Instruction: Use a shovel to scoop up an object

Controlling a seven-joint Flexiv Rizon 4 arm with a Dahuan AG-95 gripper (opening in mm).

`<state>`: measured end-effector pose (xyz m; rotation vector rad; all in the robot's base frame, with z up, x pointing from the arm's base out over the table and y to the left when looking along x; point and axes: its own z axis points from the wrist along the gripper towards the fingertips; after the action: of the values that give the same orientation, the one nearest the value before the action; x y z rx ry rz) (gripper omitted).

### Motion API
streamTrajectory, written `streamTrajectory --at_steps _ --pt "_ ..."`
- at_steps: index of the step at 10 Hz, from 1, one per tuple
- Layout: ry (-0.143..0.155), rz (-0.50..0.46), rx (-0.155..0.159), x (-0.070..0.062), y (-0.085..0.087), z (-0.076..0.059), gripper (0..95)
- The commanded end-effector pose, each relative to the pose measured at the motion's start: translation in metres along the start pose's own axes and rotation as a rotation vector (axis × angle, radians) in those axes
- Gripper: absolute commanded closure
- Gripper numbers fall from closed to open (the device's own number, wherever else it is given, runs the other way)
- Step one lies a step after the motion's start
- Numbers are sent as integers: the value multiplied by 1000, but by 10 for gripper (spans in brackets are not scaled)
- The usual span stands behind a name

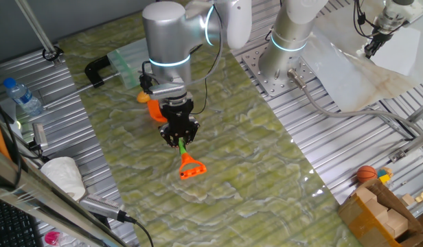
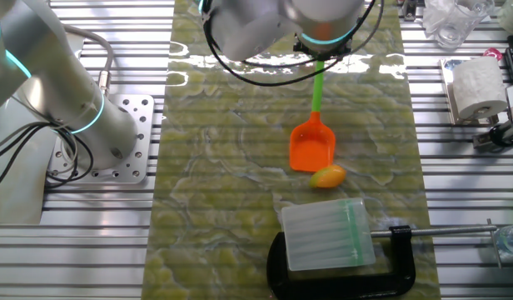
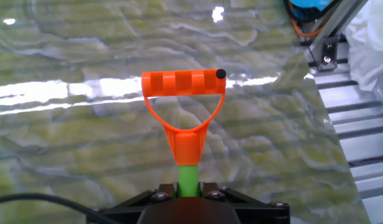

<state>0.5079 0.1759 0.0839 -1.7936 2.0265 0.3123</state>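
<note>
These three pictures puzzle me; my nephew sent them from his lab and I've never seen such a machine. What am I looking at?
It is a silver robot arm bolted beside a table covered with a green marbled mat. Two pictures come from fixed cameras on different sides of the table; the third comes from a camera on the arm's hand, looking along its fingers. The hand grips the green shaft of a toy shovel, whose orange D-shaped end shows in the middle of the hand view. The shovel's orange blade sits right beside a small yellow-orange lump. Nearby, a black clamp holds a clear plastic box.
</note>
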Motion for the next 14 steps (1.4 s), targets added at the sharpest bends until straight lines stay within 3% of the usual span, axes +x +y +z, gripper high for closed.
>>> streamTrajectory --at_steps 1,2,4,9,14 --pt "7 -22 -11 -1 2 -4 950" --pt "21 -49 -20 -6 -2 -3 950" --pt "17 -52 -18 -8 -3 -3 950" --pt "-23 -88 -13 -3 -5 -4 950" --pt "-31 -118 -17 -4 -5 -7 950"
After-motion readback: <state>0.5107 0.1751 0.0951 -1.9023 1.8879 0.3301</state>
